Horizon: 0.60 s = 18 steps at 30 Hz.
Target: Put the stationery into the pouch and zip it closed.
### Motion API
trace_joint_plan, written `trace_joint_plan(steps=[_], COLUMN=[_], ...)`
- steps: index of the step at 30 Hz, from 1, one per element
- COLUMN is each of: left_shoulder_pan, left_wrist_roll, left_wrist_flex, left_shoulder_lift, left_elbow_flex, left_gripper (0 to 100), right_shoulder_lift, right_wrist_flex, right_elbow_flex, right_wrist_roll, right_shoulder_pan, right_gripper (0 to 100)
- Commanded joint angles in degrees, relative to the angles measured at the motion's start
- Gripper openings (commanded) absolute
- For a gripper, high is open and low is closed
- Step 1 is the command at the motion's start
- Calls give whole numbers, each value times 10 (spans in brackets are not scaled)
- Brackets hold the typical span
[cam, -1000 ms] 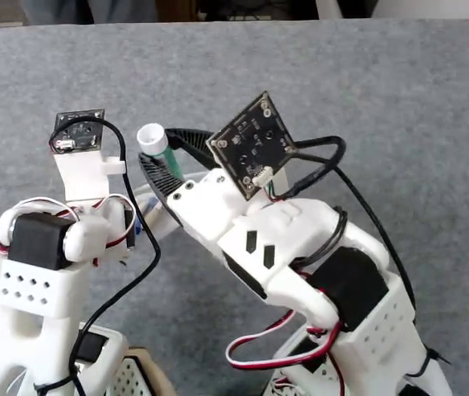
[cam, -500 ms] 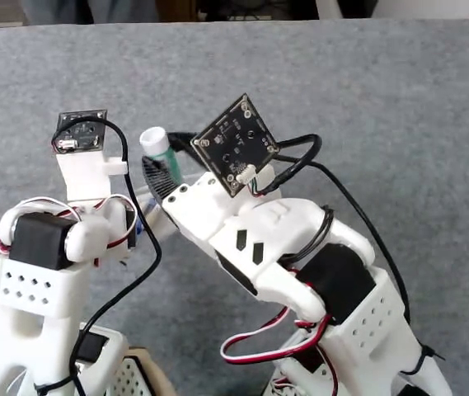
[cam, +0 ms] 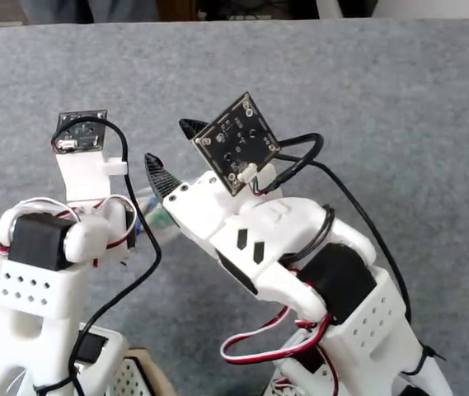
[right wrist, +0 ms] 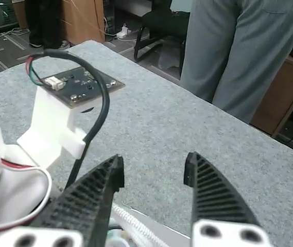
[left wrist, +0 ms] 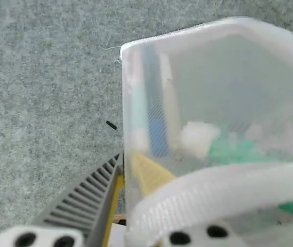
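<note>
Two arms stand side by side at the grey table (cam: 382, 82). The right end effector (cam: 168, 142) hangs spread wide with nothing in it, and the pouch's white zip edge shows just under it in the right wrist view. The translucent pouch (left wrist: 203, 92) sits low between the two arms, right against the left end effector (left wrist: 116, 167). That one is clamped on the pouch, though the pouch wall hides most of it. Inside the pouch lie a blue pen (left wrist: 154, 121) and a green-and-white item (left wrist: 228, 148) (blurred through the plastic), both near the zip edge.
</note>
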State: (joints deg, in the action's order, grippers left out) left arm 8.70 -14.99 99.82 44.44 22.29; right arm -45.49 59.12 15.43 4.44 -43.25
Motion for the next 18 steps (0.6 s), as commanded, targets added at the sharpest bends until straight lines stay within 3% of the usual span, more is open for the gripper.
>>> trace_joint_plan(steps=[1, 8, 18], left_shoulder_pan=[11, 11, 11], left_wrist_roll=[1, 1, 1], left_wrist_flex=[8, 8, 8], left_shoulder_lift=[-4, -4, -4], left_elbow_flex=[0, -1, -2], left_gripper=[28, 28, 28], right_shoulder_lift=[-5, -7, -9], right_wrist_flex=[-10, -9, -9], right_elbow_flex=[-13, -29, -44], right_wrist_roll=[6, 7, 7], right_shoulder_pan=[-4, 0, 86], right_gripper=[194, 194, 194])
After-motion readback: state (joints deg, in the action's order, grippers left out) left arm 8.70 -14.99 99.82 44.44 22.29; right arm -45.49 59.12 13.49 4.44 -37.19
